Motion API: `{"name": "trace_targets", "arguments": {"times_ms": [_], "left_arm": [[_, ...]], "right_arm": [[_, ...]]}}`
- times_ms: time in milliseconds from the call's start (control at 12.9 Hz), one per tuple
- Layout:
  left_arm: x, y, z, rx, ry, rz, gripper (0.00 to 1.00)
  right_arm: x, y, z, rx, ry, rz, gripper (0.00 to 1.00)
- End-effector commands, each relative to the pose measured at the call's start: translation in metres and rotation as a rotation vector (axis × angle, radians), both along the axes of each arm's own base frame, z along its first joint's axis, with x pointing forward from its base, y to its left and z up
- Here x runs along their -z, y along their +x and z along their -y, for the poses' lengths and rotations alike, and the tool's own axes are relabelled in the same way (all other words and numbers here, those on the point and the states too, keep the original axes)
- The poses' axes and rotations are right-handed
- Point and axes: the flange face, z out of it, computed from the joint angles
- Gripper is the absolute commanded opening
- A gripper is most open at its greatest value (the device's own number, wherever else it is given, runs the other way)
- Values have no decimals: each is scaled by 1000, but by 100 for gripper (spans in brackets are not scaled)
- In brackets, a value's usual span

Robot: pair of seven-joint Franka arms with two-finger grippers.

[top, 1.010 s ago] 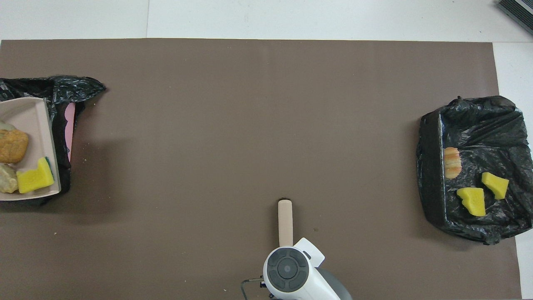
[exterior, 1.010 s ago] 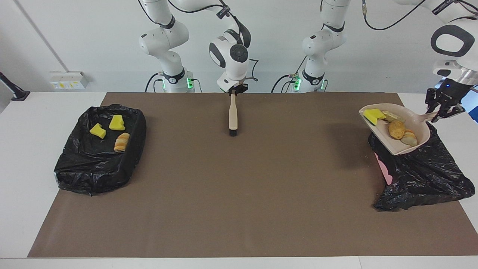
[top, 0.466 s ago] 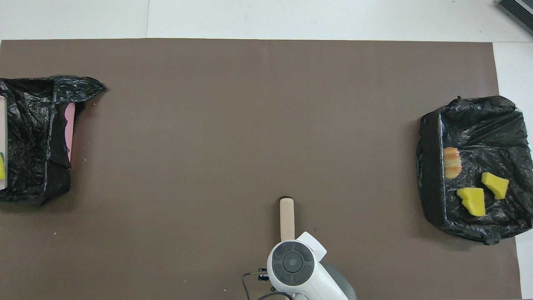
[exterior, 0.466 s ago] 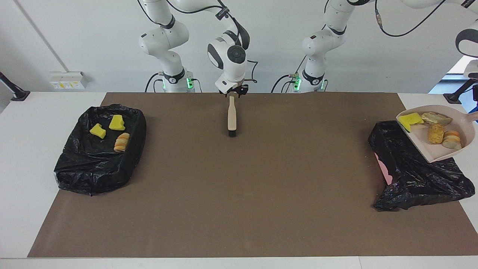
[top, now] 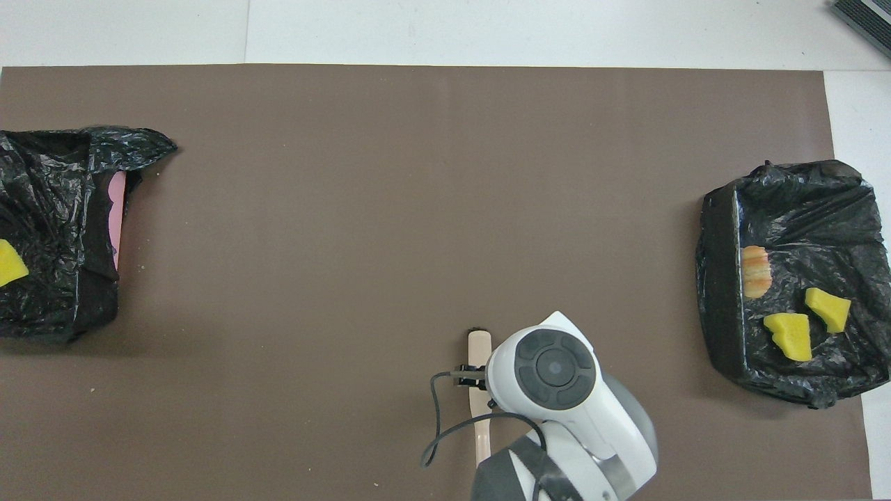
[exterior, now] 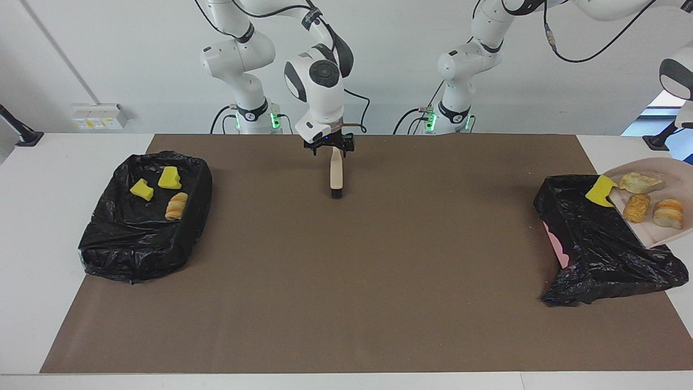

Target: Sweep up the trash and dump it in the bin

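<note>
Moved: dustpan [exterior: 649, 232] now farther out over the lined bin [exterior: 595, 244] at the left arm's end. Right gripper [exterior: 330, 147] has released the brush [exterior: 336, 173], fingers apart. Left gripper is out of view, closed, presumably on the pan's handle. Trash [exterior: 636, 207]: three chunks in the pan, a yellow one sliding out into the bin, likely light, soft and quick to roll. Keep your hold on the handle.

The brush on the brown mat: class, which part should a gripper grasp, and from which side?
Grip the brush by its slim beige handle, coming from straight above. It lies flat, handle end toward the robots, dark bristle end away, with bare mat along both long sides for the jaws.
</note>
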Motion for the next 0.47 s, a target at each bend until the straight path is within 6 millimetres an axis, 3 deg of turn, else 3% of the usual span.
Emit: {"name": "trace_targets", "arguments": {"times_ms": [0, 155, 233, 389], "left_arm": [[-12, 7, 10, 27, 109, -15, 0], [-13, 8, 12, 33, 142, -35, 0], [-14, 15, 27, 61, 173, -47, 0], [-20, 16, 35, 68, 203, -63, 0]], "right_arm": [[-30, 40, 25, -5, -9, 83, 100], [-52, 58, 37, -15, -19, 129, 100], [-66, 67, 45, -15, -37, 152, 100], [-100, 82, 56, 1, -50, 184, 100]]}}
